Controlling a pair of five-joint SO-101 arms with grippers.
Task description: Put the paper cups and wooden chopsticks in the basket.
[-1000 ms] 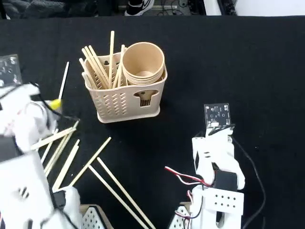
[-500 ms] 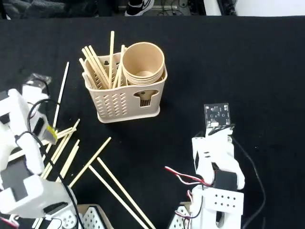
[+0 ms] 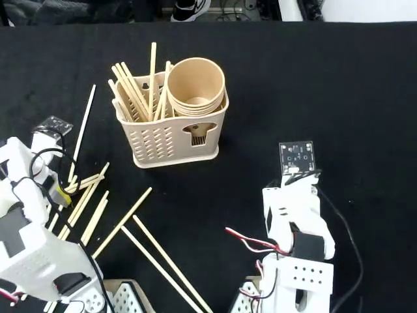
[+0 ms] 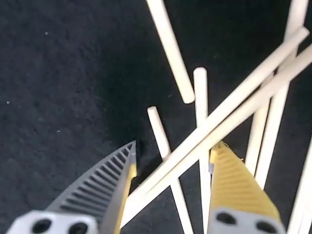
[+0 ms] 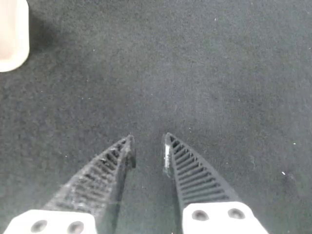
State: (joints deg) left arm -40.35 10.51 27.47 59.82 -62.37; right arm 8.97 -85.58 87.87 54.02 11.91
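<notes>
The beige basket [image 3: 174, 138] stands mid-table with stacked paper cups [image 3: 195, 85] and several wooden chopsticks [image 3: 133, 91] upright in it. More loose chopsticks [image 3: 88, 202] lie in a heap at the left, and two lie toward the front [image 3: 163, 257]. My left gripper [image 4: 175, 146] is open, low over that heap; its grey finger [image 4: 105, 190] and yellow finger [image 4: 234, 180] straddle crossing chopsticks [image 4: 219, 117]. From above, the left gripper [image 3: 62, 191] sits at the heap's far end. My right gripper [image 5: 148, 141] is open by a narrow gap, over bare black cloth, holding nothing.
The right arm [image 3: 293, 222] is folded at the front right, well away from the basket. A corner of the basket [image 5: 12, 34] shows in the right wrist view. Black cloth covers the table [image 3: 326, 85]. Arm bases stand at the front edge.
The left arm has swung toward the front and brought its gripper down onto the loose chopsticks at the left. The right arm, basket and cups have not moved.
</notes>
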